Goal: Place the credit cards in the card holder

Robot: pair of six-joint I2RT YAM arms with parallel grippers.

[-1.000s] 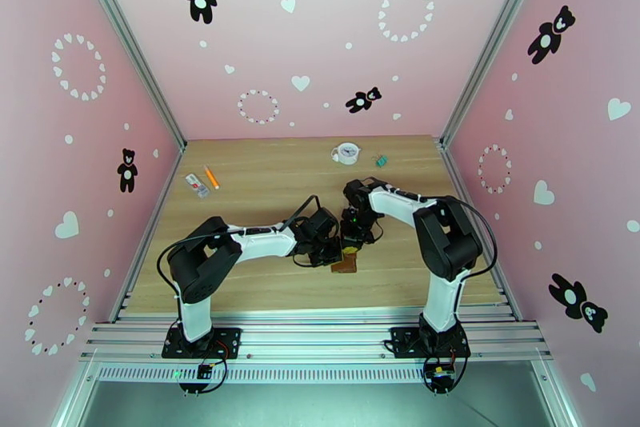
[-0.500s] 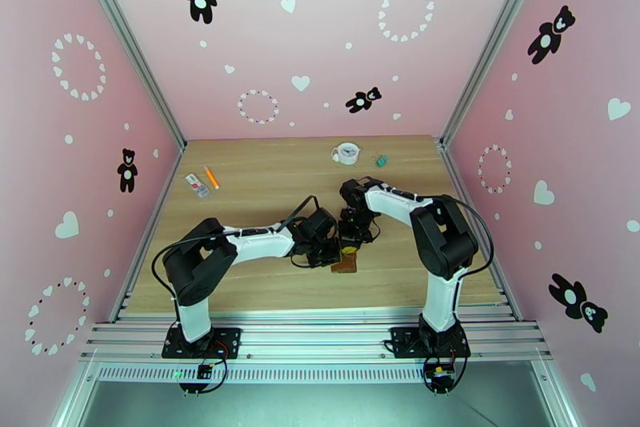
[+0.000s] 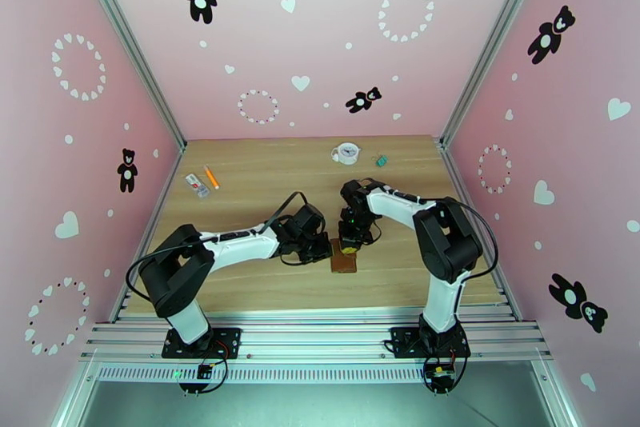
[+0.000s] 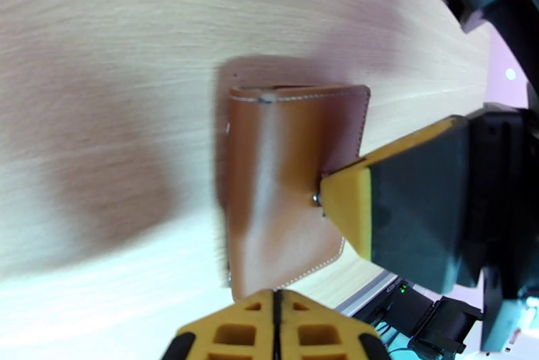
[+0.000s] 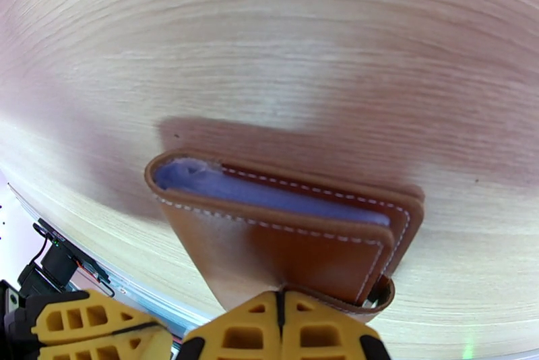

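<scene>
Smooth stitched leather card holder (image 5: pixel 290 253); left gripper (image 4: pixel 276 301), right gripper (image 5: pixel 281 301), jaws tight together.

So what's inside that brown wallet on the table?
The wallet is folded shut. Between its leather flaps a pale lilac-blue edge peeks out. Whether that is cards or lining I cannot tell; the leather covers everything deeper inside.

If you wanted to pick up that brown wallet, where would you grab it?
Probably by its two opposite side edges, coming straight down from above. The card holder lies folded shut and flat on the table, so its broad leather face offers nothing to pinch; only the thin edges stand up to close on.
</scene>
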